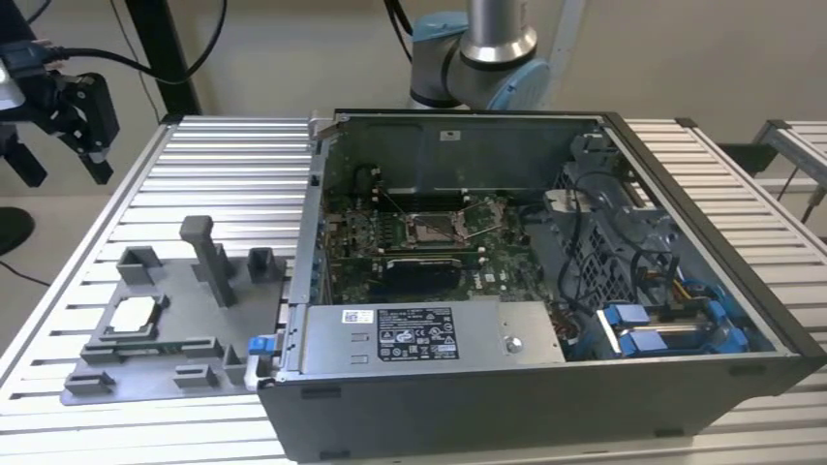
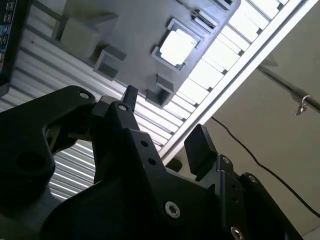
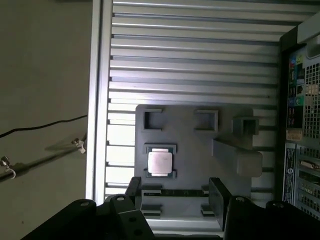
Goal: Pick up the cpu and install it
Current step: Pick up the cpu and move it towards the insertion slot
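The cpu [image 1: 134, 315] is a small square chip with a pale silver top. It lies flat in a recess of the grey fixture tray [image 1: 174, 341] on the slatted table, at the exterior view's left. Both wrist views look down on the cpu [image 2: 176, 46] [image 3: 160, 162]. My gripper [image 1: 62, 167] hangs high over the table's far left edge, well above the tray and touching nothing. Its black fingers [image 2: 200, 142] stand apart, open, with nothing between them [image 3: 175, 189]. The socket [image 1: 433, 228] on the green motherboard sits inside the open computer case [image 1: 723, 291].
The fixture tray carries a tall grey post [image 1: 207, 254] and several low blocks [image 1: 139, 262]. A power supply [image 1: 427, 334] and blue-clipped cables [image 1: 646, 325] crowd the case's near side. The arm's base [image 1: 478, 58] stands behind the case. Floor lies beyond the table's left edge.
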Controlling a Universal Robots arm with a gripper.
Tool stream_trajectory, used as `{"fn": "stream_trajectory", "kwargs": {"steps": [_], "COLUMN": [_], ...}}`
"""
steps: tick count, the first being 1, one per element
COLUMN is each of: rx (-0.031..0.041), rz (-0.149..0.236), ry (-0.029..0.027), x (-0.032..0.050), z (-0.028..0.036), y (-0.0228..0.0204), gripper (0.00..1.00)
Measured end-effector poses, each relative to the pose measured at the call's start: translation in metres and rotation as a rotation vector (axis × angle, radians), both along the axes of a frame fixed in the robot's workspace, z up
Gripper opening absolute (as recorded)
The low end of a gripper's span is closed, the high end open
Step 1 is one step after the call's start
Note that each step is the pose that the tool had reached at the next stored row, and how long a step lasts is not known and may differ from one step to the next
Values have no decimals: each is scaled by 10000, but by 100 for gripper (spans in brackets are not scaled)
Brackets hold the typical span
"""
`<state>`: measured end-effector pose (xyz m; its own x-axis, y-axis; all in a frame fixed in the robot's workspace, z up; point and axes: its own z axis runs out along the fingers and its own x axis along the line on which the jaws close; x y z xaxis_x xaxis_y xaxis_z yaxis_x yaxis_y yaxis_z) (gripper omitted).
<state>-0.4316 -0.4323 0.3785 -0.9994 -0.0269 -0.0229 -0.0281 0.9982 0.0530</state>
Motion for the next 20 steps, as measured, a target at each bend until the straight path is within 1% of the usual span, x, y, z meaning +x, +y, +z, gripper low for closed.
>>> {"fn": "stream_trajectory", "kwargs": {"steps": [20], "rx": [34], "rz": [0], "ry": [1], "x": [0], "z": [-185], "y": [0], "gripper": [100]}}
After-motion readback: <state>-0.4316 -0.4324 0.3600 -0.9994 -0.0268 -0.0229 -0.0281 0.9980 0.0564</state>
